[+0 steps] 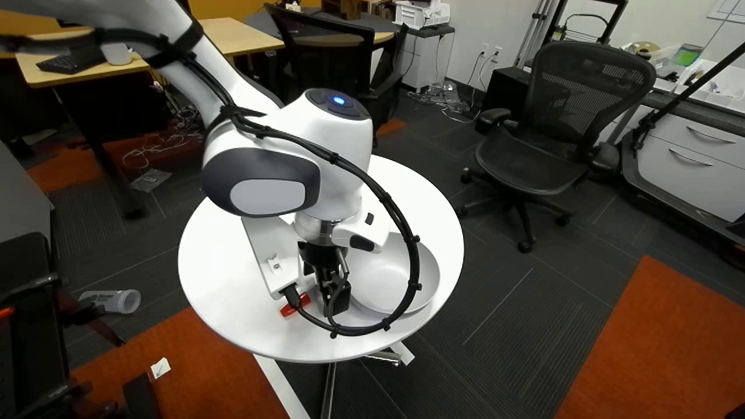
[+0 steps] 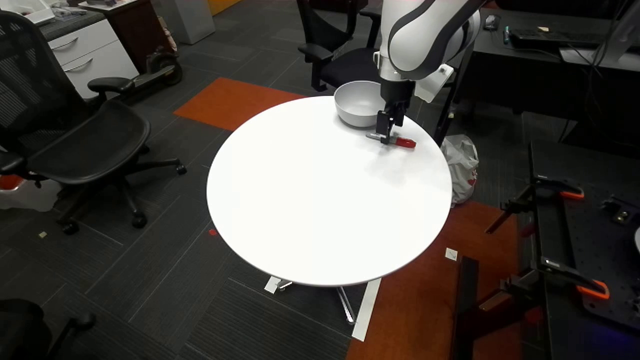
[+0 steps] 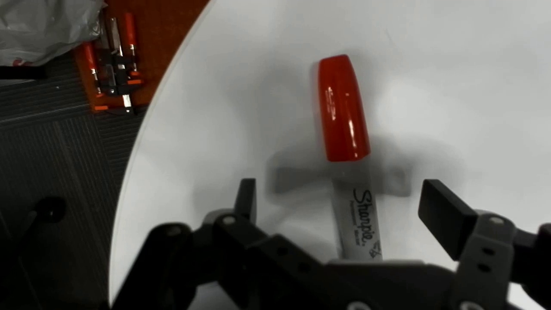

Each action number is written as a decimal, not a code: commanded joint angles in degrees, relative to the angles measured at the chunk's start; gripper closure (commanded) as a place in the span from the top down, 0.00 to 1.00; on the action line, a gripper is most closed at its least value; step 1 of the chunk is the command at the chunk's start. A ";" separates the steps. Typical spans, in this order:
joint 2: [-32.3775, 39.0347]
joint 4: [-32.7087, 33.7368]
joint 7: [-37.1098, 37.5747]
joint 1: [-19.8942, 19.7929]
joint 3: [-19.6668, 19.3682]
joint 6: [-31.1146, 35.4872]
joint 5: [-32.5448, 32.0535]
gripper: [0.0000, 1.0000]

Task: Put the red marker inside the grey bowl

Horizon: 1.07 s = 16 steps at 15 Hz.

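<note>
Gripper parted astride red marker, long axis crosswise, cap away from grey bowl.

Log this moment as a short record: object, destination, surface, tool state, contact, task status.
Object: red marker, lying flat, Sharpie lettering showing in the wrist view
Destination: grey bowl, upright, apart from the marker
Surface: round white table, under both
Tool state: end effector open, jaws either side of the marker
Contact: none visible; gaps on both sides in the wrist view
Task status: marker not yet in bowl
</note>
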 commanded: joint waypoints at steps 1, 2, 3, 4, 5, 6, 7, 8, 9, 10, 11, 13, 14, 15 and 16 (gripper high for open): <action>1.17 1.86 1.81 -0.83 0.79 -2.08 -1.12 0.70; 1.28 1.84 1.81 -0.85 0.80 -1.95 -1.08 0.68; 1.42 1.89 1.81 -0.87 0.82 -1.95 -1.06 0.61; 1.50 1.87 1.83 -0.88 0.82 -1.90 -1.04 0.52; 1.52 1.91 1.80 -0.91 0.82 -1.96 -1.05 0.45; 1.52 2.07 1.86 -0.94 0.74 -1.96 -1.14 0.37; 1.50 2.11 1.85 -1.03 0.72 -2.00 -1.21 0.30; 1.46 2.14 1.92 -1.05 0.70 -1.94 -1.24 0.23; 1.47 2.20 1.92 -1.12 0.72 -1.84 -1.25 0.15; 1.33 2.13 1.97 -1.13 0.68 -1.83 -1.32 0.08; 1.24 2.04 2.00 -1.13 0.73 -2.15 -1.33 0.01; 0.64 1.44 2.52 -0.46 0.59 -2.24 -1.69 0.06; 0.62 1.32 2.90 -0.01 0.41 -2.06 -2.01 0.06; 0.28 0.94 3.20 0.47 0.19 -2.11 -2.53 0.06; 0.03 0.60 3.63 1.33 -0.12 -2.21 -3.55 0.06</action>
